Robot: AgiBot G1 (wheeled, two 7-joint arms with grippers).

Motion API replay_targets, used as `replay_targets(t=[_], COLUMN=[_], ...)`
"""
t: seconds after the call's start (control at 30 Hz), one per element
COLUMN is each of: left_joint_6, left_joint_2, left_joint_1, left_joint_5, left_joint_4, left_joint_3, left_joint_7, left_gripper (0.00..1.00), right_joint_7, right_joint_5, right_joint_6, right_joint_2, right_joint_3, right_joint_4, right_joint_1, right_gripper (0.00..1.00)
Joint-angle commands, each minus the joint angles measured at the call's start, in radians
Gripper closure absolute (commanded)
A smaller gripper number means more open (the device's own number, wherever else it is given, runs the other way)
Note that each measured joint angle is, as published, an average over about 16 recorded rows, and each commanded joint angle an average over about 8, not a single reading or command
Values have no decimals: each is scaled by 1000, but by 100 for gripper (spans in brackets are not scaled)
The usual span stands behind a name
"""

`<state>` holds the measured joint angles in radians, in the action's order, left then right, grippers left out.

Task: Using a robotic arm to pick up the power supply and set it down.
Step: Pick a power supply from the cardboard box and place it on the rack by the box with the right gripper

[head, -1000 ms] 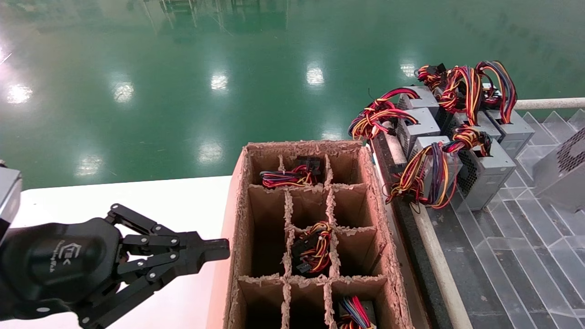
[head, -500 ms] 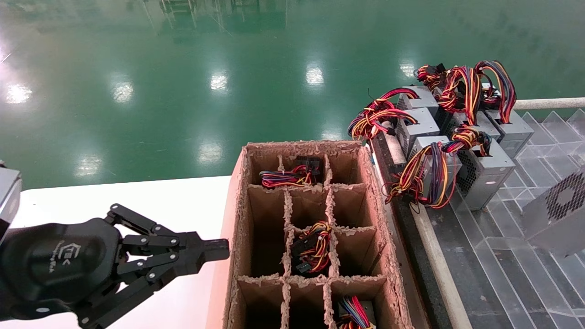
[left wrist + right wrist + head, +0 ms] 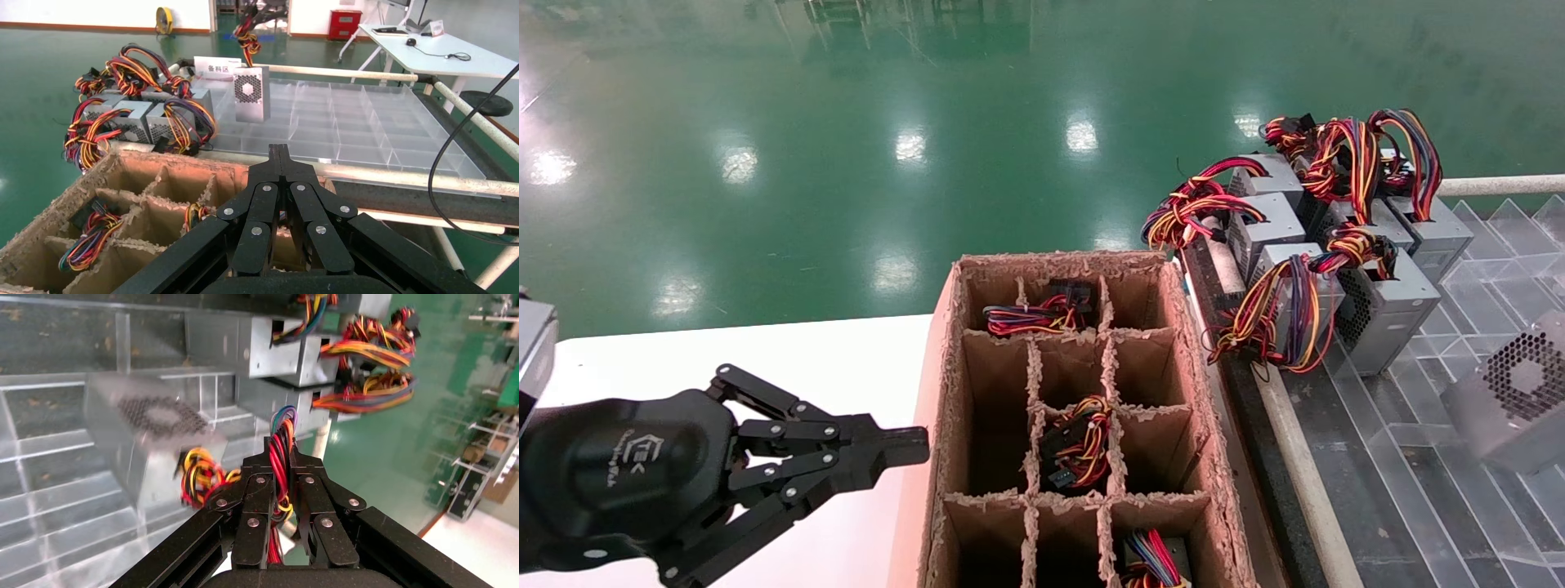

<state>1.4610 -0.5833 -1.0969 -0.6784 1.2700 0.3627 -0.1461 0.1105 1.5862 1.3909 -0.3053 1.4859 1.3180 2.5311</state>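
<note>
A silver power supply with a round honeycomb grille hangs tilted over the clear tray at the head view's right edge. In the right wrist view its box dangles just beyond my right gripper, which is shut on its red-yellow-black wire bundle. The right arm itself lies outside the head view. From the left wrist camera the same power supply hangs upright above the tray. My left gripper is shut and empty, hovering over the white table beside the cardboard box; its fingertips press together.
A cardboard box with divider cells holds wired units in some cells. Several more power supplies with tangled wires crowd the far end of the clear partitioned tray. A white table lies left of the box.
The hanging power supply has come down and nearer along the head view's right edge, turning its fan grille more toward the camera. The left gripper has not moved.
</note>
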Motion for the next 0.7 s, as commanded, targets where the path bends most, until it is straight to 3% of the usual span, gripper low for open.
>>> replay_targets(t=[0.03, 0.4, 0.7], left_joint_6=[0, 0, 0], left_joint_2=[0, 0, 0], left_joint_1=[0, 0, 0], left_joint_5=[0, 0, 0], left_joint_4=[0, 0, 0], left_joint_3=[0, 0, 0], left_joint_7=[0, 0, 0], left_gripper=[100, 100, 100], right_joint_7=[0, 25, 6], right_joint_5=[-3, -26, -6], right_joint_6=[-31, -154, -159], right_joint_2=[-13, -53, -39], right_joint_3=[9, 24, 15], right_joint_4=[-8, -29, 5], right_joint_1=[-23, -98, -80], right_gripper=[100, 100, 100])
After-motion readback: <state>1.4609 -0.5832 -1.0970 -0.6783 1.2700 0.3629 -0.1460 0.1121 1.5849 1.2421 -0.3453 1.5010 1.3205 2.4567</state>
